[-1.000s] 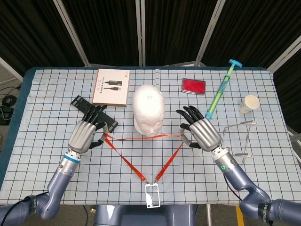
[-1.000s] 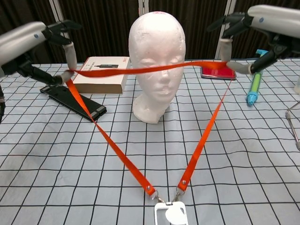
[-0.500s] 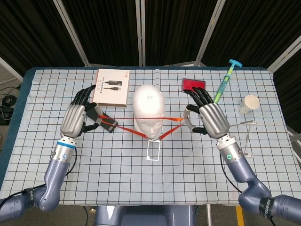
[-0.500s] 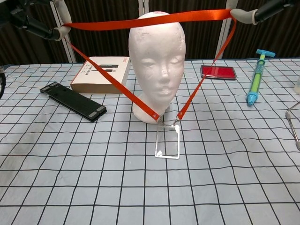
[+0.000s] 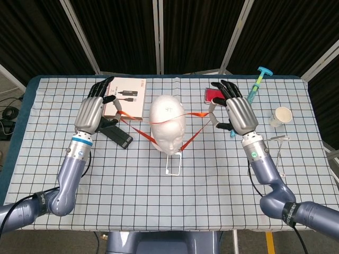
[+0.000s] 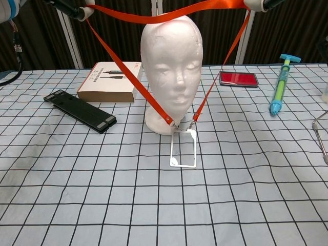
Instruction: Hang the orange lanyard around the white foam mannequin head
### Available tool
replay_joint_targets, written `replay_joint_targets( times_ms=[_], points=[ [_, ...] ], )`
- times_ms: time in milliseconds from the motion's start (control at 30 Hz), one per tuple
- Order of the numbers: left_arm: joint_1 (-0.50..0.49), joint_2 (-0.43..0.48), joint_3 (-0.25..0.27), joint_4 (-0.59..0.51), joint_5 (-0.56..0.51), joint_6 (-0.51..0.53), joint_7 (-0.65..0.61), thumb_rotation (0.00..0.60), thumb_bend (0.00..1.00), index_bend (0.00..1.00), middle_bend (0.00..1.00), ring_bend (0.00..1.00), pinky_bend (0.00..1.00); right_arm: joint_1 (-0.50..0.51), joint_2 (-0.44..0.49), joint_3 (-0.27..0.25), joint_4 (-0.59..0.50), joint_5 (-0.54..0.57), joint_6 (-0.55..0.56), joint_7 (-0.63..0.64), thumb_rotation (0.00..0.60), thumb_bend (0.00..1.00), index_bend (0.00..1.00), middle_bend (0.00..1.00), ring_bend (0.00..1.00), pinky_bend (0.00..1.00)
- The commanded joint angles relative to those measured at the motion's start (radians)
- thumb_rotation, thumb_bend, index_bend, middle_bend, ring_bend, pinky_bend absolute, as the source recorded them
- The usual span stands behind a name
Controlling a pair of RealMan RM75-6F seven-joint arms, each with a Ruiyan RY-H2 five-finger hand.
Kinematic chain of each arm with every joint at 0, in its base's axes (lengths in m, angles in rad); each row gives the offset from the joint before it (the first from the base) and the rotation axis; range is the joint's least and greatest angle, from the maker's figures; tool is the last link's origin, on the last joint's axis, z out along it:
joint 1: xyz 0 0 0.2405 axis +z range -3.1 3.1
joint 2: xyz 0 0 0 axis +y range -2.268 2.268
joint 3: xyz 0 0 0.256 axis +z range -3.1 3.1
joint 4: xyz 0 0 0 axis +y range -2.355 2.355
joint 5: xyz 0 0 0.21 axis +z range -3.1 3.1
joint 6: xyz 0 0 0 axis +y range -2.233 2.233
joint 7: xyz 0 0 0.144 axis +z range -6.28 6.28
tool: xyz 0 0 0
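Your fingers pinch the lanyard (image 6: 154, 19) at both ends: left hand (image 5: 91, 112) one side, right hand (image 5: 237, 114) the other, strap stretched taut just above the crown of the head (image 6: 171, 61), badge (image 6: 183, 148) dangling in front. It's light, limp and slippery, so keep pinching the flat strap.

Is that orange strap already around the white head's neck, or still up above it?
Still above: the orange lanyard is stretched across the mannequin head's crown.

Box (image 5: 126, 98), syringe (image 6: 280, 84), cup (image 5: 280, 116), red case (image 6: 238, 78)
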Motion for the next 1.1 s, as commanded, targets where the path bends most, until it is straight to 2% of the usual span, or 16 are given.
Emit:
replay_joint_targets(
  times_ms=[33, 233, 433, 533, 567, 633, 667, 700, 733, 767, 800, 900, 1100],
  points=[
    [-0.056, -0.013, -0.033, 0.051, -0.082, -0.040, 0.029, 0.600, 0.54, 0.73, 0.00, 0.00, 0.00, 0.046, -0.032, 0.027, 0.059, 0.055, -0.043, -0.030, 0.600, 0.45, 0.74, 0.12, 0.00, 0.00],
    [-0.117, -0.055, -0.051, 0.122, -0.134, -0.047, 0.044, 0.600, 0.54, 0.73, 0.00, 0.00, 0.00, 0.101, -0.097, 0.046, 0.170, 0.117, -0.075, -0.058, 0.600, 0.45, 0.74, 0.12, 0.00, 0.00],
    [-0.177, -0.093, -0.063, 0.229, -0.187, -0.072, 0.050, 0.600, 0.54, 0.72, 0.00, 0.00, 0.00, 0.173, -0.166, 0.065, 0.326, 0.157, -0.124, -0.074, 0.600, 0.45, 0.74, 0.12, 0.00, 0.00],
    [-0.198, -0.107, -0.062, 0.280, -0.215, -0.095, 0.042, 0.600, 0.54, 0.69, 0.00, 0.00, 0.00, 0.204, -0.197, 0.072, 0.401, 0.170, -0.145, -0.074, 0.600, 0.45, 0.74, 0.12, 0.00, 0.00],
    [-0.204, -0.111, -0.061, 0.293, -0.225, -0.102, 0.042, 0.600, 0.54, 0.64, 0.00, 0.00, 0.00, 0.212, -0.206, 0.073, 0.424, 0.174, -0.151, -0.074, 0.600, 0.45, 0.74, 0.12, 0.00, 0.00],
    [-0.217, -0.116, -0.056, 0.323, -0.262, -0.121, 0.052, 0.600, 0.54, 0.38, 0.00, 0.00, 0.00, 0.224, -0.225, 0.075, 0.470, 0.184, -0.163, -0.071, 0.600, 0.44, 0.67, 0.11, 0.00, 0.00],
    [-0.221, -0.117, -0.053, 0.333, -0.276, -0.130, 0.056, 0.600, 0.49, 0.18, 0.00, 0.00, 0.00, 0.228, -0.233, 0.073, 0.489, 0.189, -0.168, -0.071, 0.600, 0.40, 0.54, 0.08, 0.00, 0.00],
    [-0.224, -0.117, -0.051, 0.338, -0.284, -0.137, 0.057, 0.600, 0.36, 0.05, 0.00, 0.00, 0.00, 0.230, -0.238, 0.071, 0.501, 0.194, -0.175, -0.074, 0.600, 0.32, 0.37, 0.05, 0.00, 0.00],
    [-0.225, -0.117, -0.048, 0.346, -0.293, -0.149, 0.053, 0.600, 0.26, 0.00, 0.00, 0.00, 0.00, 0.232, -0.243, 0.066, 0.517, 0.203, -0.189, -0.078, 0.600, 0.26, 0.26, 0.03, 0.00, 0.00],
    [-0.227, -0.117, -0.045, 0.356, -0.299, -0.164, 0.044, 0.600, 0.11, 0.00, 0.00, 0.00, 0.00, 0.234, -0.245, 0.060, 0.531, 0.221, -0.212, -0.089, 0.600, 0.15, 0.12, 0.01, 0.00, 0.00],
    [-0.227, -0.117, -0.042, 0.364, -0.300, -0.171, 0.035, 0.600, 0.02, 0.00, 0.00, 0.00, 0.00, 0.235, -0.246, 0.056, 0.538, 0.235, -0.228, -0.100, 0.600, 0.08, 0.04, 0.00, 0.00, 0.00],
    [-0.225, -0.123, -0.032, 0.385, -0.287, -0.182, 0.006, 0.600, 0.00, 0.00, 0.00, 0.00, 0.00, 0.235, -0.253, 0.047, 0.556, 0.264, -0.242, -0.129, 0.600, 0.00, 0.00, 0.00, 0.00, 0.00],
    [-0.217, -0.111, -0.011, 0.387, -0.248, -0.181, -0.024, 0.600, 0.00, 0.00, 0.00, 0.00, 0.00, 0.226, -0.251, 0.036, 0.558, 0.262, -0.224, -0.146, 0.600, 0.01, 0.00, 0.00, 0.00, 0.00]
  ],
)
